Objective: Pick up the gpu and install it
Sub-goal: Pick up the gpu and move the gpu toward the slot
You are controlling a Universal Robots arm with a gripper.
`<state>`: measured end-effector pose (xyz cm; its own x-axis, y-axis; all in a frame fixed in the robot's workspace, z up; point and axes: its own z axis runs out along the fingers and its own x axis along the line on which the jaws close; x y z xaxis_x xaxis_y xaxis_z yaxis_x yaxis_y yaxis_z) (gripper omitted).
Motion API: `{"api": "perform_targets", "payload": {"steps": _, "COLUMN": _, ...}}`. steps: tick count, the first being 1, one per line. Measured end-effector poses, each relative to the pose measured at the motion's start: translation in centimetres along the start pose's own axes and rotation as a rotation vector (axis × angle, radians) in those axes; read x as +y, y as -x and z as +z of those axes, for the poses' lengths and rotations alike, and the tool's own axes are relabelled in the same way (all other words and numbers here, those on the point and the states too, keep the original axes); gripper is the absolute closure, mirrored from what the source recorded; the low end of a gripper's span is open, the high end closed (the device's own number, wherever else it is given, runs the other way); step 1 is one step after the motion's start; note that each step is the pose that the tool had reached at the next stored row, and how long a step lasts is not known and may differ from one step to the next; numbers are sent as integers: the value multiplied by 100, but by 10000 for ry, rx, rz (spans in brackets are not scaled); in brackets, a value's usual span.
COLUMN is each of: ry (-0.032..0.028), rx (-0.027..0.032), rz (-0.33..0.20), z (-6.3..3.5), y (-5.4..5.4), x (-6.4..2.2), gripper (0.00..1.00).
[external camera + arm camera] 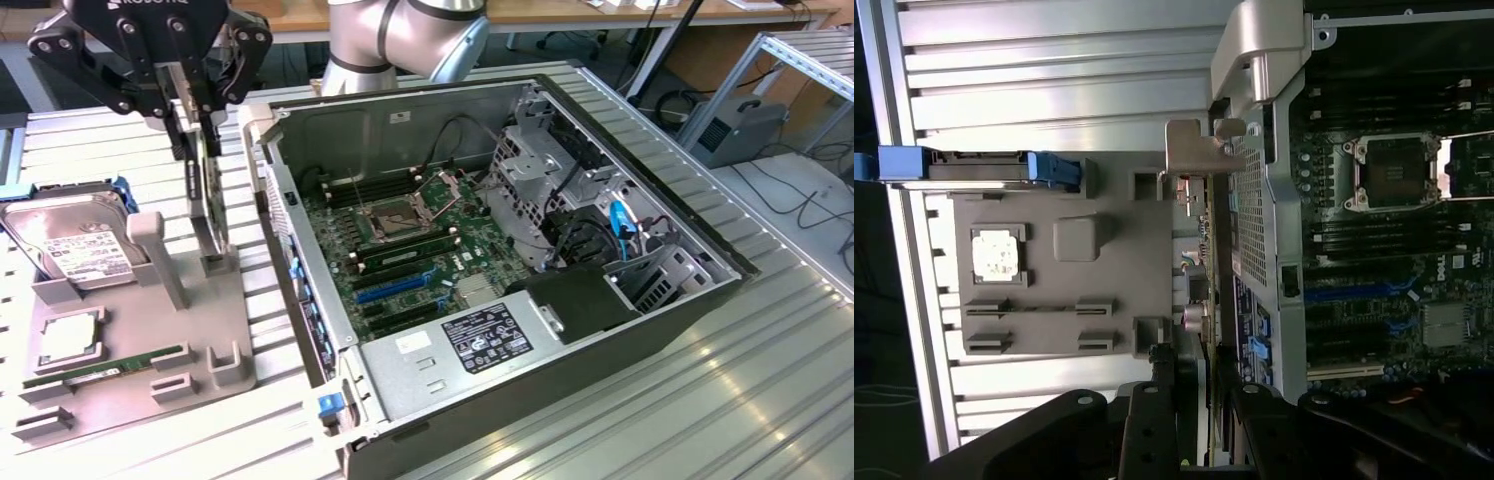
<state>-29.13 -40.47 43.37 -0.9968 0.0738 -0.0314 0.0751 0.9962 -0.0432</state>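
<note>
Now | gpu [207, 200]: thin dark card, silvery bracket, held upright in the air | gripper [191, 115]: clamped on its top

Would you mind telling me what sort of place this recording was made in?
Most likely a robotics lab for computer assembly: a robot arm behind an opened desktop case on a slatted aluminium table, and a grey parts fixture beside it.

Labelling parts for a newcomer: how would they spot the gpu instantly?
Find the grey tray beside the open computer case. The gpu hangs upright above the tray's case side, under the gripper. Unlike the boxy hard drive, it's a thin dark upright card.
</note>
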Motion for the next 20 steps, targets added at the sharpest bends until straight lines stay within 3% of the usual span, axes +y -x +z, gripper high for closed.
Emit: {"api": "perform_targets", "payload": {"steps": 20, "ry": -87, "rx": -6, "rz": -2, "z": 8, "y": 215, "x": 6, "gripper": 73}}
